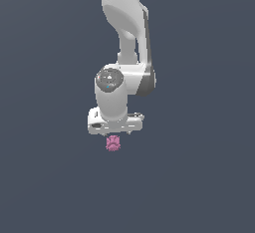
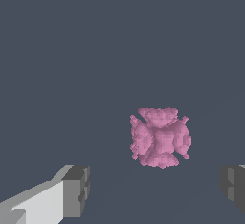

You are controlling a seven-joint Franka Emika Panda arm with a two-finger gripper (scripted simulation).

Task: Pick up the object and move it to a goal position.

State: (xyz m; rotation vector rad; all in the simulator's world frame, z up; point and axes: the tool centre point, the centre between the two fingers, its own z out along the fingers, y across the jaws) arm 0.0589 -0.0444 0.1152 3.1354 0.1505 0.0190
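The object is a tiny pink lumpy blob (image 1: 113, 143) on the dark grey floor, just below the white arm's hand in the exterior view. In the wrist view the blob (image 2: 160, 137) lies between and beyond the two fingers. My gripper (image 2: 155, 192) is open, with one grey fingertip (image 2: 76, 189) on one side and the other fingertip (image 2: 233, 185) at the frame's edge. The fingers stand wide apart and touch nothing. In the exterior view the gripper's fingers are hidden behind the hand (image 1: 115, 121).
The white arm (image 1: 124, 33) comes down from the top of the exterior view. The flat dark grey floor (image 1: 50, 177) shows all around it.
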